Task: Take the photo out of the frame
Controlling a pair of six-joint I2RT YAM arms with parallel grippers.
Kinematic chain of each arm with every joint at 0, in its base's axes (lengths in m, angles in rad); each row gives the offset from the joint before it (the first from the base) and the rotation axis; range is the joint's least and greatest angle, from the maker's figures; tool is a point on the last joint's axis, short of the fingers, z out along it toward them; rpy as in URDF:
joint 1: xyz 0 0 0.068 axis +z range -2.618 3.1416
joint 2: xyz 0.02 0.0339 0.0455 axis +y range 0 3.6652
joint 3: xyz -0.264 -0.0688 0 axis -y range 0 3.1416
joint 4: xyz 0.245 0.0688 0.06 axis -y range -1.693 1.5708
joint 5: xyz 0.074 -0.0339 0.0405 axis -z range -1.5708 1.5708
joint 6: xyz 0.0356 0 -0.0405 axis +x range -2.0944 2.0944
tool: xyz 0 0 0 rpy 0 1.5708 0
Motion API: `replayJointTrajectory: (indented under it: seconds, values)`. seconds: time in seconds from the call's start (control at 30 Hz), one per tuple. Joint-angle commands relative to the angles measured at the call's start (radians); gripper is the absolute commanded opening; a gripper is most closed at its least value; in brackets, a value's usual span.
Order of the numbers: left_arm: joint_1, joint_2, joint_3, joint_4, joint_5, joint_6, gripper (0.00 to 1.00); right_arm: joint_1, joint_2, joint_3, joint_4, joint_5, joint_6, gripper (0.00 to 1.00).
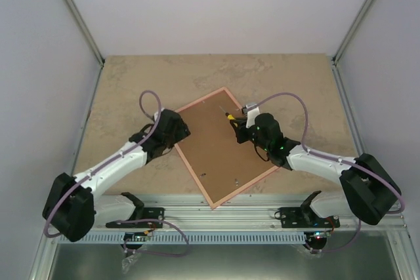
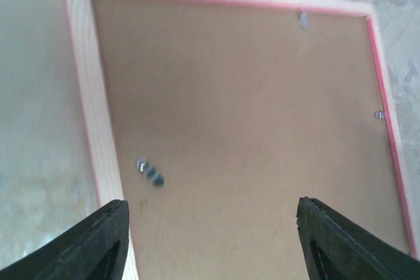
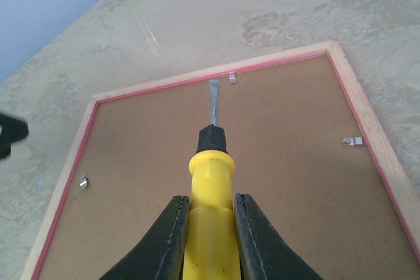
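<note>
Your thin pink rectangular wooden frame [image 1: 200, 100] lies face down on the mottled beige table [image 1: 131, 77]. It is turned at an angle, with its nearest corner close to the table's near edge. Its brown fibreboard backing panel [image 1: 220, 152] faces up, so the photo is hidden beneath it, inside the frame. You cannot see it in any view.

Your right gripper [image 3: 211, 201] is clamped on a yellow-handled flat-blade screwdriver [image 3: 210, 162]. The blade is aimed at the small metal retaining tab [image 3: 231, 79] on the frame's far rail, with the tip still well above it. Your left gripper [image 2: 211, 204] hangs over the frame's left part, fingers spread wide with nothing between them, so nothing appears to brace the frame.

That is your main risk. Push the blade at the tab and the unheld frame will likely slide or spin toward the table's far edge. The blade could also skip off the tab and gouge the panel, or, if driven under it, crease the print. The handle may twist in the fingers under side load.

Further tabs [image 3: 352, 141] on the side rails stand in the way too. The panel probably won't lift until each is turned.
</note>
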Motion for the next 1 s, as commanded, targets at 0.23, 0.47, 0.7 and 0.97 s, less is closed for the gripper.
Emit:
replayJointTrajectory:
  seconds: [0.23,0.47,0.7,0.97]
  values:
    - [0.167,0.401,0.468,-0.215,0.073,0.617,0.8,-0.015,-0.061,-0.044,0.036,0.03,-0.047,0.01]
    - [0.193,0.673,0.711,-0.217,0.192,0.782,0.82,-0.015,-0.07,-0.059,0.055,0.036,-0.054,0.01]
    - [0.229,0.859,0.889,-0.286,0.259,0.911,0.82,-0.015,-0.071,-0.064,0.063,0.037,-0.057,0.0]
    - [0.251,0.963,0.978,-0.344,0.306,1.005,0.79,-0.015,-0.074,-0.065,0.063,0.031,-0.057,0.0]
